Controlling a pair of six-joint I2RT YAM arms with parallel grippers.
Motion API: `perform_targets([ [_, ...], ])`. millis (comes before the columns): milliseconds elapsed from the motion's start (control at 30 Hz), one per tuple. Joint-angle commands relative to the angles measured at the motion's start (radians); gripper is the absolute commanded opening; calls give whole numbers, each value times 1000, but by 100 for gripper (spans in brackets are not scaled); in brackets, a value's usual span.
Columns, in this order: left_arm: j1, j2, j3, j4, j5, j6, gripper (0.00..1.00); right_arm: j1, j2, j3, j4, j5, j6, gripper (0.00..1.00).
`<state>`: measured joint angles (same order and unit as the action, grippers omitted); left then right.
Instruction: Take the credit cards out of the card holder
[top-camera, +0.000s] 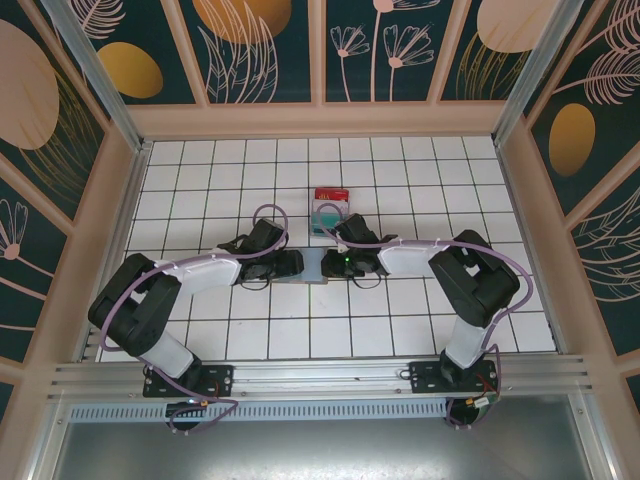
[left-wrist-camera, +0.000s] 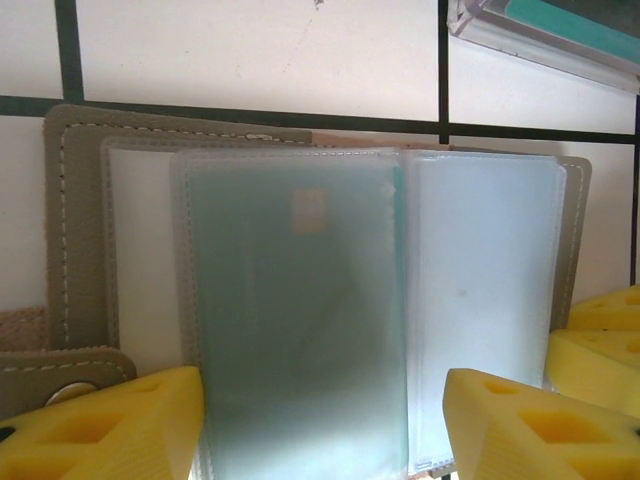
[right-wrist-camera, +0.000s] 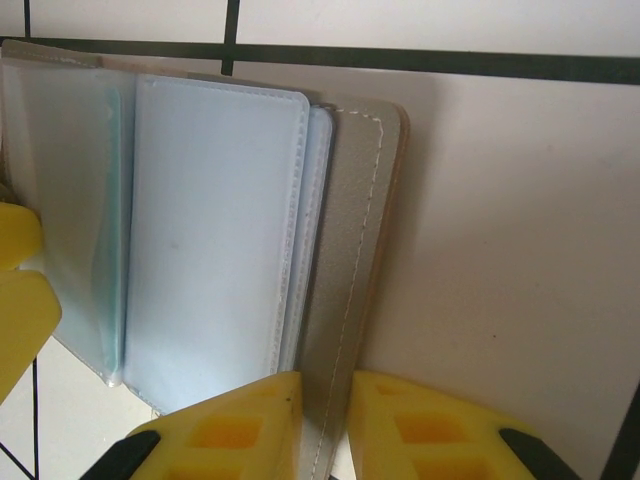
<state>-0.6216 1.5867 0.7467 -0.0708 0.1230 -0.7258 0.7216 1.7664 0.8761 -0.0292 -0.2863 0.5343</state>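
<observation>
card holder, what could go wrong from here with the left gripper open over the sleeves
1. The left gripper stands open across the soft clear sleeves; closing, it may pinch a sleeve instead of the teal card inside.
2. The right gripper seems to pinch only the thin cover edge of the card holder; a pull could slip it free or drag it.

Seeing card holder (left-wrist-camera: 80, 230) open on white tile (left-wrist-camera: 250, 50), clear sleeves (left-wrist-camera: 490, 300) fanned, card with chip (left-wrist-camera: 300, 310) inside front sleeve. Straddling that sleeve with left gripper (left-wrist-camera: 320, 400), yellow fingers (left-wrist-camera: 110, 430) spread wide.
</observation>
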Motion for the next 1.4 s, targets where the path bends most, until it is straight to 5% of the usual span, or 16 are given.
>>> perform_targets([
  [0, -7, -12, -14, 54, 105, 2, 68, 1, 43, 1, 23, 25, 9, 22],
  [433, -7, -22, 4, 39, 105, 12, 72, 0, 42, 3, 21, 28, 7, 22],
  [733, -6, -68, 43, -9, 91, 37, 94, -24, -24, 4, -7, 68, 9, 26],
  [900, -7, -104, 49, -11, 97, 50, 97, -45, -79, 28, -46, 113, 6, 29],
  [1133, 35, -126, 27, -64, 23, 51, 73, -45, -121, 74, -25, 48, 39, 29],
  [1367, 104, -116, -30, -59, 21, 58, 31, -24, -74, 105, 87, -105, 97, 22],
])
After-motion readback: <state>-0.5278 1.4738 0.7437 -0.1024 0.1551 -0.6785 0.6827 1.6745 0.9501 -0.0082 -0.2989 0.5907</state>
